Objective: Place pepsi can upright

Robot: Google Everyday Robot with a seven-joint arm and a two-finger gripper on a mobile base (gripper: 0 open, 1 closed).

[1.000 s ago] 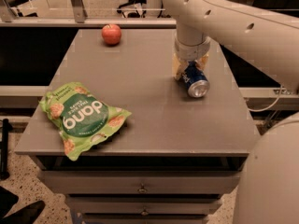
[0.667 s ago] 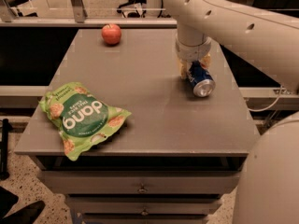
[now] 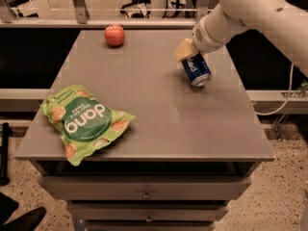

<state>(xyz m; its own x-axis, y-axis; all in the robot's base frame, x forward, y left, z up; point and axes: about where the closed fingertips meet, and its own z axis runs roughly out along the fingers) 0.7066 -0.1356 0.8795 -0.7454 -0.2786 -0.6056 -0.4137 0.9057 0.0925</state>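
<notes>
Blue pepsi can point(image 3: 196, 70) now tilted, earlier lying flat; pincer point(image 3: 187, 55) clenched on its upper end.

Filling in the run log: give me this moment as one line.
gripper: right rear of table, shut on pepsi can | pepsi can: tilted, not yet upright | apple: rear left | chip bag: front left
</notes>
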